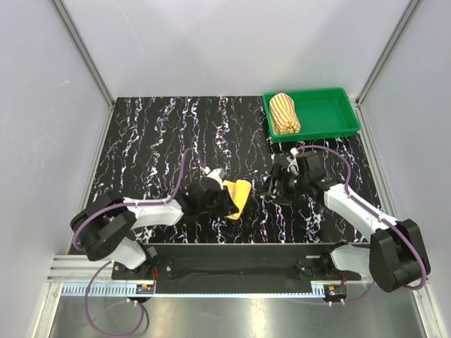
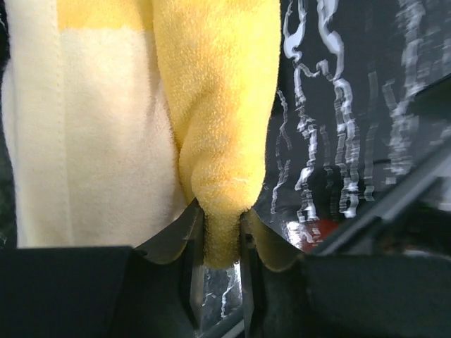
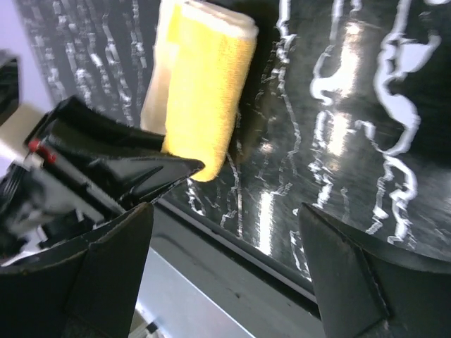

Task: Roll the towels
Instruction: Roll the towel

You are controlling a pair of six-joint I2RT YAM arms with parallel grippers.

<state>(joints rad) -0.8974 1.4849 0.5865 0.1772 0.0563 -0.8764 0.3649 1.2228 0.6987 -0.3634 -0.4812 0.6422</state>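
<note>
A rolled orange-and-cream striped towel (image 1: pixel 285 113) lies in the green tray (image 1: pixel 331 123) at the back right. The smaller yellow towel (image 1: pixel 241 191), partly rolled with a cream band showing, lies near the table's middle front. My left gripper (image 1: pixel 225 200) is shut on one end of it. In the left wrist view the yellow towel (image 2: pixel 218 127) is pinched between the two fingers (image 2: pixel 189 246) of the left gripper (image 2: pixel 222 243). My right gripper (image 1: pixel 271 188) stands open just right of the towel, holding nothing. In the right wrist view the right gripper (image 3: pixel 225 239) shows bare table between its tips, and the yellow roll (image 3: pixel 204 91) lies ahead.
The black marbled table top (image 1: pixel 155 134) is bounded by grey walls at the left, back and right. The left gripper's black body (image 3: pixel 113 162) shows beside the towel in the right wrist view. A metal rail (image 1: pixel 232 282) runs along the near edge.
</note>
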